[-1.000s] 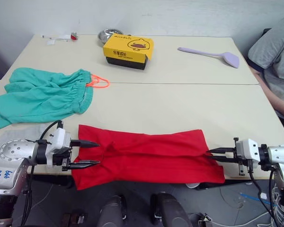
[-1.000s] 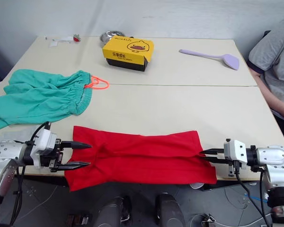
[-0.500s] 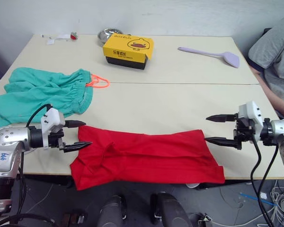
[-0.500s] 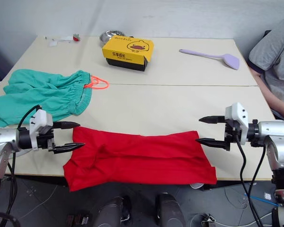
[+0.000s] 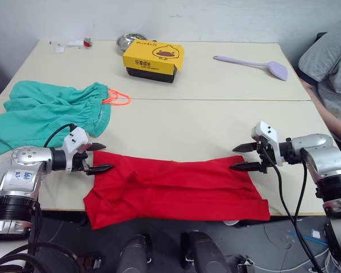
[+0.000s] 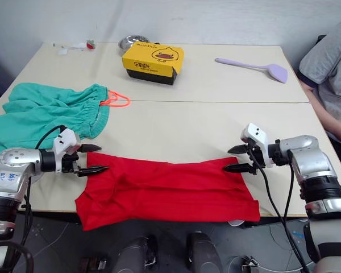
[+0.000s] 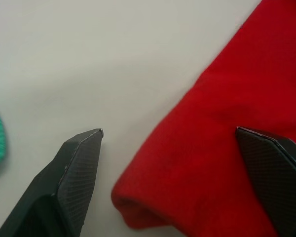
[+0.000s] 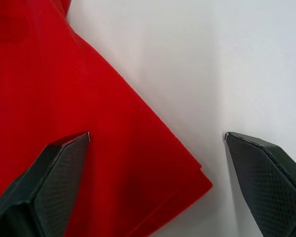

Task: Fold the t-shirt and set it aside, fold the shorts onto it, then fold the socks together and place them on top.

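Now left gripper [image 5: 100, 157] spread wide at the t-shirt [image 5: 176, 189] far-left corner, right gripper [image 5: 240, 157] agape at its far-right corner, contact seemingly none, shorts [image 5: 48, 115] well apart.

Bright, even light; soft shadows

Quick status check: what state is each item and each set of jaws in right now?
Bright red cloth t-shirt: folded into a long band at the table's near edge, ungripped.
Teal-green cloth shorts: unfolded, rumpled, orange drawstring out.
Yellow cardboard box: closed.
Left gripper: jaws open, astride the shirt's left far corner.
Right gripper: jaws open, astride the shirt's right far corner.
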`<state>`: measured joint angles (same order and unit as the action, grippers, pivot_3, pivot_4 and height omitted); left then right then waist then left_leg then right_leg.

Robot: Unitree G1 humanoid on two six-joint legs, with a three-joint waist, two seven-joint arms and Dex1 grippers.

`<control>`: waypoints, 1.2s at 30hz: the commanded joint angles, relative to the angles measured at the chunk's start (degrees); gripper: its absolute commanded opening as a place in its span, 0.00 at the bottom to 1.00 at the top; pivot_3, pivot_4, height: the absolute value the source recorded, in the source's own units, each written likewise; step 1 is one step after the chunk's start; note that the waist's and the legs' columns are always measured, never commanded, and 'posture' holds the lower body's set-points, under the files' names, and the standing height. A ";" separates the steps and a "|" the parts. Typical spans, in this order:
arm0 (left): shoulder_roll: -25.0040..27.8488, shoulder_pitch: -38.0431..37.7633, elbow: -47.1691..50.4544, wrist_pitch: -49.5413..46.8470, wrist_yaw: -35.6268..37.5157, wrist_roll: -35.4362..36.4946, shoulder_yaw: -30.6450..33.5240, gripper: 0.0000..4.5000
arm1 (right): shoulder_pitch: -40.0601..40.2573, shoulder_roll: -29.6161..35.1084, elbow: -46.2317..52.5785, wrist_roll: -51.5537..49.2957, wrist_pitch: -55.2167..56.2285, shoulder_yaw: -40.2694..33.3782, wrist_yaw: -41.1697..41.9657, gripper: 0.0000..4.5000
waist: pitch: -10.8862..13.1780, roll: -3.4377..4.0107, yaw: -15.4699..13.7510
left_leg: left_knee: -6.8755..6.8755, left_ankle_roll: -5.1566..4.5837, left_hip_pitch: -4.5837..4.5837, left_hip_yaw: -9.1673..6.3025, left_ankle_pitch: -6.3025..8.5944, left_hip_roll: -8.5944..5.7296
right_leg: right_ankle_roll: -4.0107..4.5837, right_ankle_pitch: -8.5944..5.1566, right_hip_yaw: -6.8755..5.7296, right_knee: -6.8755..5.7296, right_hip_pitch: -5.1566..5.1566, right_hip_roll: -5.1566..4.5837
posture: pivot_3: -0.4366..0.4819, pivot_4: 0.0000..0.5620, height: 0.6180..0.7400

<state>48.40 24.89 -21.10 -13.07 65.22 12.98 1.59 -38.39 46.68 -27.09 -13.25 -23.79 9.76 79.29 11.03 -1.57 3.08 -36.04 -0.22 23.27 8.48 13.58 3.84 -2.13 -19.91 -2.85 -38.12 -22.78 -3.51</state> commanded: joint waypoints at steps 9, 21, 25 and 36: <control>-0.53 2.20 -2.00 0.38 -0.08 -1.07 -0.22 0.30 | -0.65 -0.85 0.03 1.79 0.69 -0.06 1.18 0.31 | 0.00 0.00 0.03 | 0.00 0.02 -0.01 0.00 -0.01 0.00 | 0.00 0.00 0.00 -0.05 -0.01 0.00 | 0.48 0.27 1.00; -7.66 9.40 -5.73 0.86 -13.47 -1.45 3.14 0.01 | -7.18 -2.76 -12.00 6.05 15.20 -3.35 -8.72 0.00 | 0.01 -0.02 -0.01 | -0.16 0.09 -0.03 -0.01 -0.21 -0.04 | -0.09 0.05 0.01 -0.32 0.00 -0.02 | 0.48 0.27 1.00; -8.46 8.98 -6.62 3.43 -16.31 -2.40 2.97 0.01 | -8.58 -4.02 -15.54 7.04 18.87 -3.80 -11.50 0.00 | 0.01 -0.02 0.30 | -0.04 0.35 -0.08 0.04 -0.34 -0.02 | -0.09 0.05 0.03 -0.29 -0.01 0.04 | 0.48 0.27 1.00; -8.52 1.78 0.70 11.95 -12.26 5.62 12.00 0.53 | 0.93 -4.32 -4.10 -2.67 24.37 -14.80 -10.43 0.53 | 0.03 -0.04 -0.06 | -0.02 0.40 -0.06 0.03 -0.38 -0.01 | -0.09 0.04 0.02 -0.27 -0.02 0.04 | 0.48 0.27 1.00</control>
<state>39.14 26.80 -24.82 -4.06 50.45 14.83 10.55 -38.08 42.02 -36.43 -11.77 -0.29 -1.36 67.81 11.06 -1.61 3.02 -36.04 0.18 23.23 8.50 13.21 3.82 -2.23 -19.86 -2.85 -38.37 -22.80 -3.47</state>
